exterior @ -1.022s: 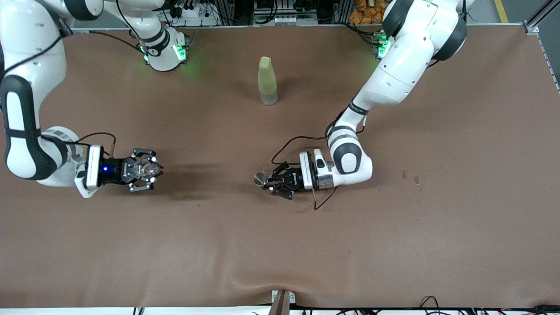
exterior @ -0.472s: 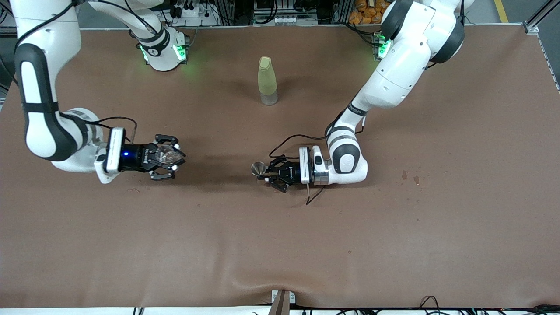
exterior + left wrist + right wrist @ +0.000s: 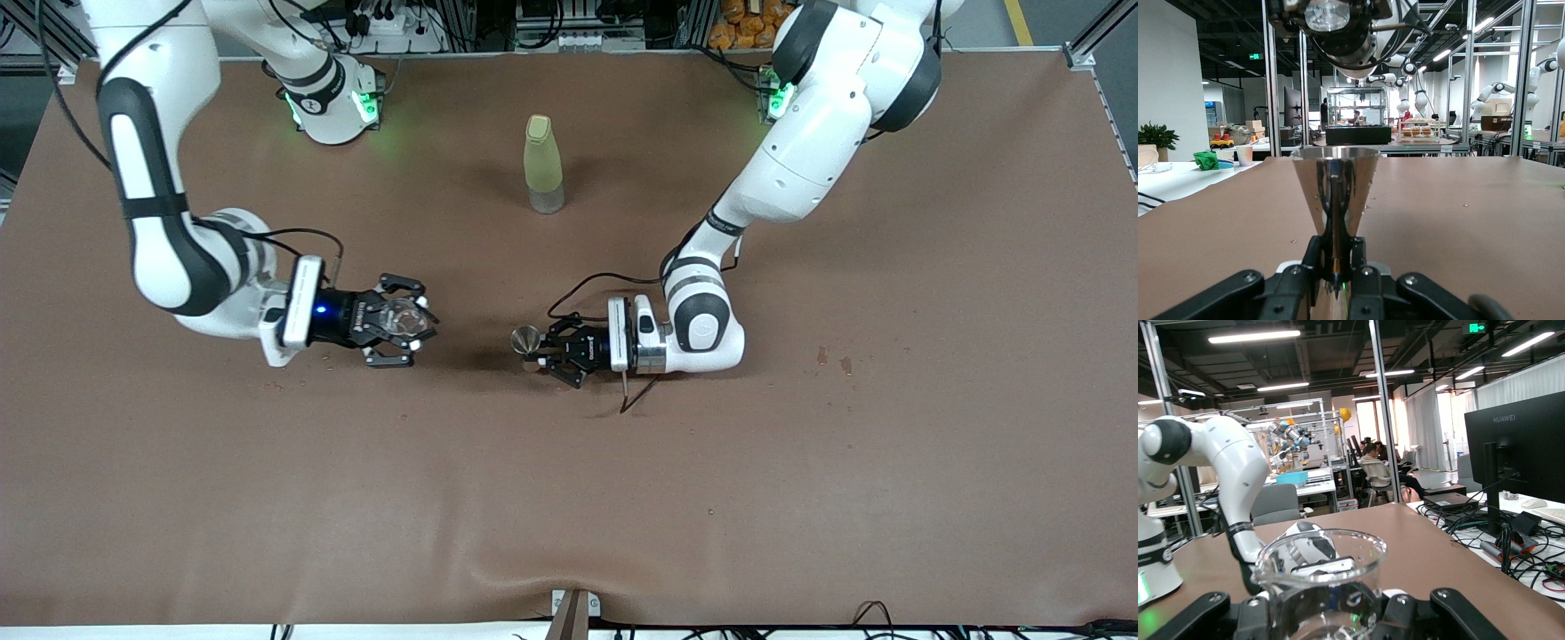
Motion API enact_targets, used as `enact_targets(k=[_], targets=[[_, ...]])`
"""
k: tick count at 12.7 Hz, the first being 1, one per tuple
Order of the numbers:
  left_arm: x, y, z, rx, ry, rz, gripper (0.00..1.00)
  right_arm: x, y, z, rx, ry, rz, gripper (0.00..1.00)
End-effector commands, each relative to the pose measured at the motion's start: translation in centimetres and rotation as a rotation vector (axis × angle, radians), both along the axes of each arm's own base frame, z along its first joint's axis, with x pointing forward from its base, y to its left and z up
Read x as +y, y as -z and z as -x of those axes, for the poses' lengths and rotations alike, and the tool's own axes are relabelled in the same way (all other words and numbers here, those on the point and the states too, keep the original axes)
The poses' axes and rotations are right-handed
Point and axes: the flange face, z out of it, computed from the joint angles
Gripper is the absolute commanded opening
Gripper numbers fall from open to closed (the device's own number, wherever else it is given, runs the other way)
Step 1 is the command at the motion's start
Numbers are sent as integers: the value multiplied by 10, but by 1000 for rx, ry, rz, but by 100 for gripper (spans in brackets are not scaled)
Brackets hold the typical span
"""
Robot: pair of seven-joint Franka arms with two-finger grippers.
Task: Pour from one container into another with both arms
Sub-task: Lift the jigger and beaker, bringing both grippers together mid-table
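Both vessels are already picked up, so the grasping half of the job looks done and the pour itself is not yet made. Across the brown bench (image 3: 800,462) the two arms face each other with open cloth between them. The right hand (image 3: 418,322) is clamped on the squat clear cup (image 3: 400,318), carried upright over the bench toward the right arm's end, its rim level in the right wrist view (image 3: 1319,555). The left hand (image 3: 544,351) is closed on the narrow waist of the metal jigger (image 3: 526,340), held upright over the middle of the bench, its cone-shaped bowl (image 3: 1335,190) filling the left wrist view. What's left, I'd judge: bring cup over jigger, then tip it. Whether the cup holds anything, I cannot tell. Only the tall yellow-green bottle (image 3: 543,164) stands nearby, farther from the front camera than both hands and well apart from them, so nothing blocks the way. Tiny dark specks (image 3: 831,360) lie toward the left arm's end.
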Motion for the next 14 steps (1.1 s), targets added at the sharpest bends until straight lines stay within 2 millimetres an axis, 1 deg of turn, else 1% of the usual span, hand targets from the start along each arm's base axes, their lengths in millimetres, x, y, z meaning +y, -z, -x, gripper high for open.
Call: enact_targets(k=[1, 4, 6, 7, 10, 14], targets=[[-1, -10, -4, 8, -43, -16, 0, 24, -7, 13, 11, 48, -18, 0], [-3, -11, -3, 27, -48, -37, 0, 58, -2, 22, -18, 72, -23, 0], [-5, -12, -3, 32, -49, -34, 0, 77, 6, 29, -24, 87, -26, 0], [-4, -15, -4, 46, -51, -32, 0, 82, 13, 31, -32, 102, -21, 0], [-2, -15, -6, 57, -60, -42, 0, 103, 35, 39, -45, 132, -33, 0], [0, -12, -6, 61, -62, -46, 0, 131, 56, 54, -33, 145, -48, 0]])
